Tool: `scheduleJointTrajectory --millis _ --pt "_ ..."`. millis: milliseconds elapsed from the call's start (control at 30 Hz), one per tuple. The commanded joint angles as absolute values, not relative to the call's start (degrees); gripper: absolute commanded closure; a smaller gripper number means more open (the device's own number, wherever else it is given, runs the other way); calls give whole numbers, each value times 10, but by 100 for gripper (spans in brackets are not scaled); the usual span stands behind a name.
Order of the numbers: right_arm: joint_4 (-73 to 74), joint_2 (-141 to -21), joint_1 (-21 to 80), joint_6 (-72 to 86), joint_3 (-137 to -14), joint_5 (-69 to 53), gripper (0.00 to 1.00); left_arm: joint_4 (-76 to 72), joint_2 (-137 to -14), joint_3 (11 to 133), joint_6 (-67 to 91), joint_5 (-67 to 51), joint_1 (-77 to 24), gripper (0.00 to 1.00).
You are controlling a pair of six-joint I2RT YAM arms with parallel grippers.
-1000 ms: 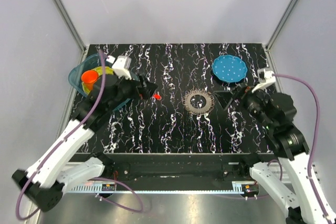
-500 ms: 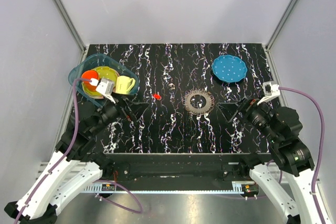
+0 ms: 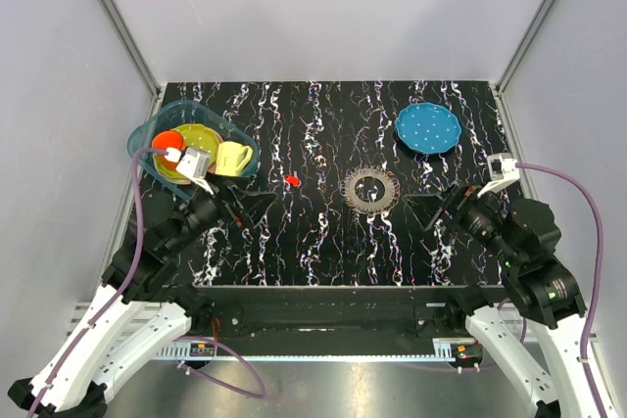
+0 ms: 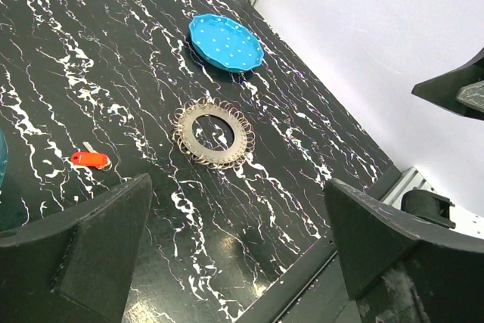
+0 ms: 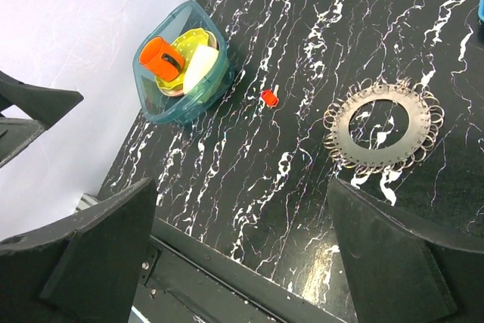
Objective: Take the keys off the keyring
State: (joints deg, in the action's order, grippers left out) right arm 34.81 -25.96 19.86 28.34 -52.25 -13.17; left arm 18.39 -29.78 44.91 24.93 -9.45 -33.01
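The keyring point(image 3: 370, 188), a dark grey loop with a fringe of small wire rings, lies flat at the table's middle; it also shows in the left wrist view point(image 4: 212, 132) and the right wrist view point(image 5: 382, 124). One small red key point(image 3: 292, 180) lies loose on the table to the ring's left, apart from it point(image 4: 89, 159) point(image 5: 268, 97). My left gripper point(image 3: 245, 210) point(image 4: 238, 255) hangs open and empty above the near left of the table. My right gripper point(image 3: 431, 208) point(image 5: 246, 255) hangs open and empty just right of the ring.
A blue dotted plate point(image 3: 428, 128) sits at the back right. A teal bowl point(image 3: 147, 134) at the back left holds an orange cup point(image 3: 167, 141), a yellow plate and a yellow cup point(image 3: 233, 158). The table's front edge point(image 5: 227, 262) is close below both grippers.
My left arm has pulled back from beside the red key toward the near left. The red key stays where it lay. My right arm has drawn back slightly.
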Motion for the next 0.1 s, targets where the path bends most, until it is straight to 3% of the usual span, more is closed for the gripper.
scheduleJointTrajectory --millis 0,67 --pt "341 -265 198 279 -524 -145 0 160 -296 447 239 -101 -330 1" --pt "339 -267 197 279 -525 -143 0 161 -295 449 236 -100 -330 1"
